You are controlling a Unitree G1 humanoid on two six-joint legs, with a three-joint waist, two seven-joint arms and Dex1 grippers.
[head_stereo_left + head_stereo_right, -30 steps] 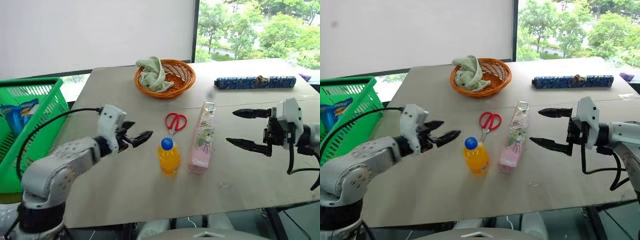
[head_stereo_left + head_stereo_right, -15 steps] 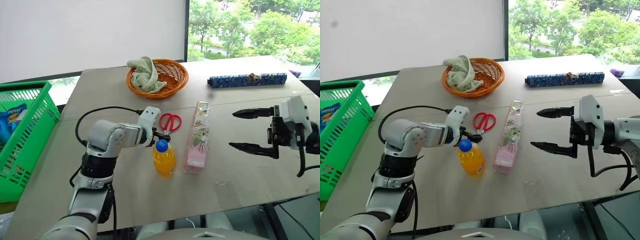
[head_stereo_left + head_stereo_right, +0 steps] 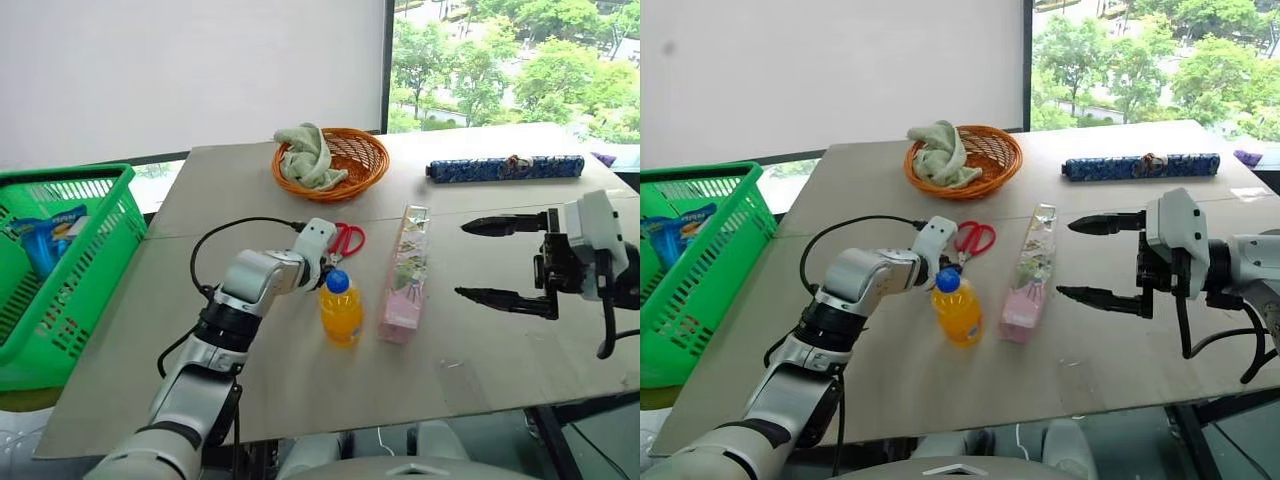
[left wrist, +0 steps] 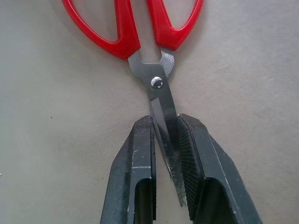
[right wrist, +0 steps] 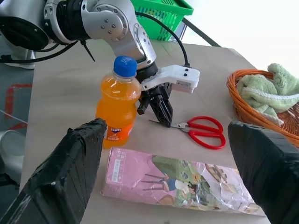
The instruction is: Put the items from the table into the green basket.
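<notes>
Red-handled scissors (image 4: 135, 28) lie flat on the table (image 3: 300, 390), and my left gripper (image 4: 166, 119) is shut on their steel blades, right beside the orange-drink bottle (image 3: 340, 312) with a blue cap. In the left eye view the left gripper (image 3: 322, 270) sits low on the tabletop just left of the bottle. The long pinkish flower-printed box (image 3: 405, 275) lies right of the bottle. My right gripper (image 3: 462, 260) hovers open and empty to the right of the box. The green basket (image 3: 90, 270) stands off the table's left edge.
A round orange wicker basket (image 3: 355, 175) with a green cloth (image 3: 305, 155) sits at the back of the table. A long dark-blue patterned roll (image 3: 505, 167) lies at the back right. A blue packet (image 3: 45, 235) rests inside the green basket.
My left gripper dropped forward to the scissors behind the bottle and went from open to shut on their blades. The right gripper stayed where it was. The camera shifted slightly.
</notes>
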